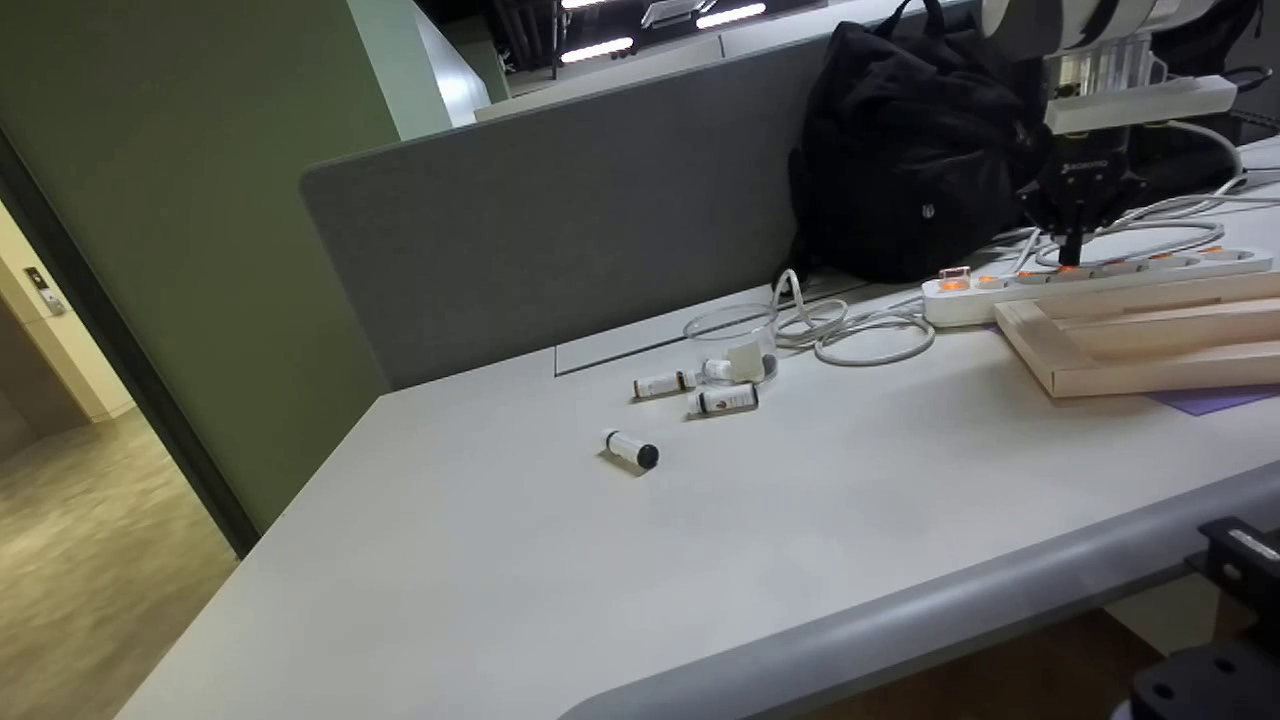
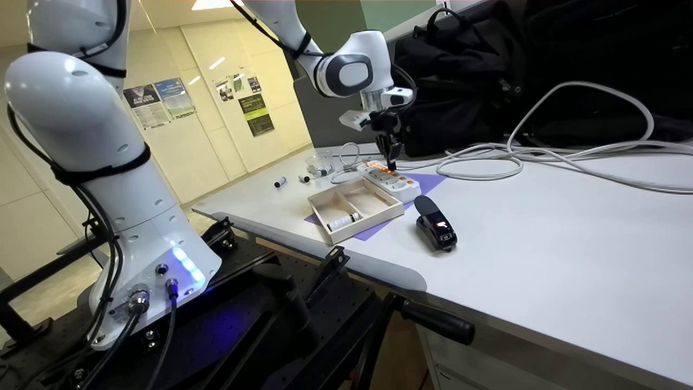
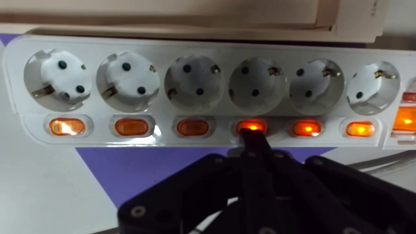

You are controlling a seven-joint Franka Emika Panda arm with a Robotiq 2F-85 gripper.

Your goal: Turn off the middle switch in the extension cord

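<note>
Claw point(image 3: 256, 139) clenched | lit switch point(image 3: 251, 124) below, partly hidden, contact unclear | extension cord point(image 3: 223, 122) beneath, end cropped in wrist view

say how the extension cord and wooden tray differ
The extension cord is white and narrow; the wooden tray is pale beige and wider. The cord carries sockets and switches, some glowing; the tray has open compartments. Both lie partly over a purple sheet.

Along the far side of the white desk point(image 1: 480, 560) stands a grey partition point(image 1: 570, 220); in an exterior view, a green wall point(image 1: 200, 220) and tan floor point(image 1: 90, 560) lie to its left, tube lights point(image 1: 597, 50) far overhead. In an exterior view, posters point(image 2: 173, 97) hang on a cream wall point(image 2: 206, 157) at far left.
</note>
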